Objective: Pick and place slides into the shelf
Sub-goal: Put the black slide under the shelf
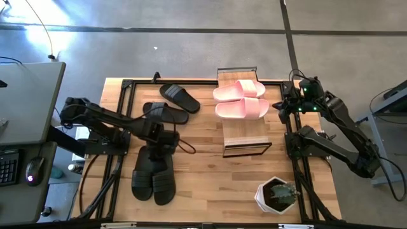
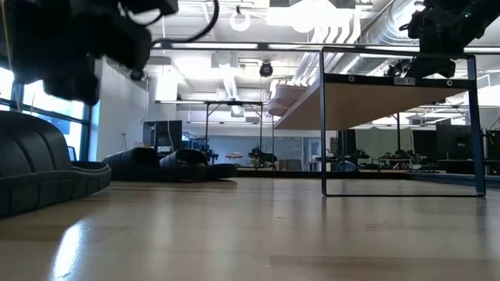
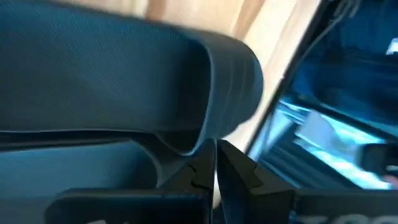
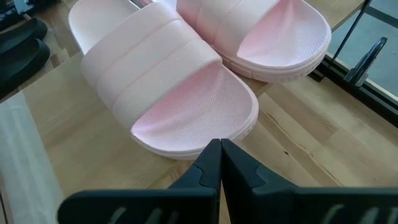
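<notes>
The left gripper (image 1: 162, 141) has its two fingers pressed together with nothing between them. It hangs just over the top end of a black pair of slides (image 1: 153, 176), which lies right under and in front of it on the table (image 1: 210, 184). That pair lies side by side, and its long way runs from the gripper toward the near edge of the table. In the left wrist view, the wide strap of a black slide (image 3: 124, 81) sits just past the closed fingertips (image 3: 214, 165). I cannot tell if they touch it.

Two more black slides lie behind this gripper. One black slide (image 1: 166, 112) is near it and lies sideways. The other black slide (image 1: 180, 97) is farther back and slants.

The right gripper (image 4: 219, 163) is also pressed together, holding nothing. It sits just beside the pink slides (image 4: 180, 81), at their end. The pink pair lies on top of the shelf (image 1: 245, 137), side by side, with the long way running across the shelf toward this gripper
</notes>
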You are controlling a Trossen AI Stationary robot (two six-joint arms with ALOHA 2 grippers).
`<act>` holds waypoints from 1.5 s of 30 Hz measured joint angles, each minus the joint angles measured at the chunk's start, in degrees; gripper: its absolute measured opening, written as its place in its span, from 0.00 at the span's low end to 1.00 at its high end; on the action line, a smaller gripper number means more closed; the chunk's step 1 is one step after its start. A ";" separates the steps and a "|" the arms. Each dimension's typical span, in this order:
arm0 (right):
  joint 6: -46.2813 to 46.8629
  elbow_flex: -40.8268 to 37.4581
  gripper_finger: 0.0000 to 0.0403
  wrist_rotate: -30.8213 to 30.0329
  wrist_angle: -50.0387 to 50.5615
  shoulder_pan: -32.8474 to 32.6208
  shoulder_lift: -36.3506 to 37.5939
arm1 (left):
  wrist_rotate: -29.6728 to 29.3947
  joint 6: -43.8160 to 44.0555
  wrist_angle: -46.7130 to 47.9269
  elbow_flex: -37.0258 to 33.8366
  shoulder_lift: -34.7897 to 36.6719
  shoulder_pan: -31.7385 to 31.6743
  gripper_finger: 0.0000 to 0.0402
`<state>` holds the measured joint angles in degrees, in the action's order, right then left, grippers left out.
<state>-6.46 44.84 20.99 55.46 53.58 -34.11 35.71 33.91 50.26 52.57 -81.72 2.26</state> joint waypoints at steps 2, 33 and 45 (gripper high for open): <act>0.00 0.00 0.00 0.09 0.00 0.00 0.00 | 2.40 1.19 -1.23 -2.11 -0.19 0.00 0.01; 0.61 0.00 0.00 0.46 0.13 0.00 0.00 | -6.15 -2.82 -8.23 -4.80 -0.14 -2.81 0.01; 0.50 0.00 0.00 0.46 0.11 -0.02 0.00 | -56.81 -1.10 5.44 6.79 0.25 -8.62 0.01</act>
<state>-5.96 44.84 21.45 55.57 53.56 -34.11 -21.10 32.81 55.70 59.36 -81.47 -6.35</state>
